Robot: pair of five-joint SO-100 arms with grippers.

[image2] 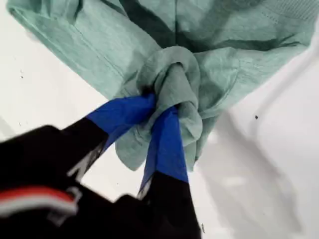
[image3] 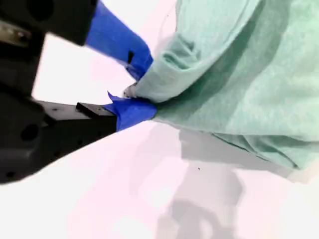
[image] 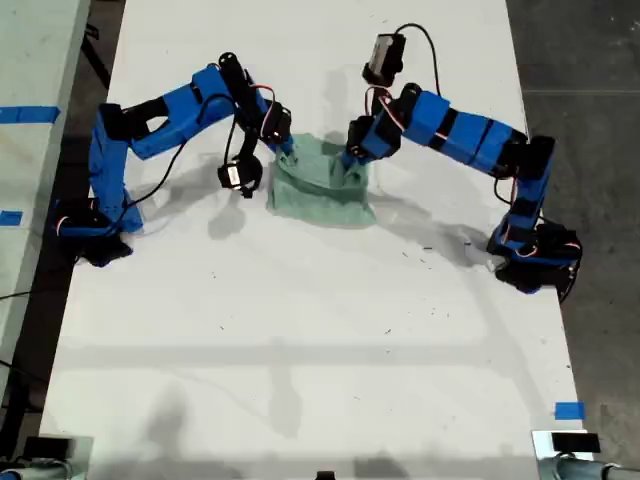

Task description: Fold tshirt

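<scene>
The pale mint-green tshirt lies bunched in a small wrinkled heap at the middle back of the white table, lifted between both arms. My first gripper, on the arm at the exterior view's right, is shut on a thick wad of the tshirt, and cloth wraps around its blue fingertips. My second gripper, on the arm at the exterior view's left, is shut on a folded edge of the tshirt. The cloth hangs from both grips down to the table.
Both arm bases stand at the table's side edges in the exterior view. A blue tape mark sits near the front right corner of that view. Another table with blue tape runs along its left, and dark floor lies to its right.
</scene>
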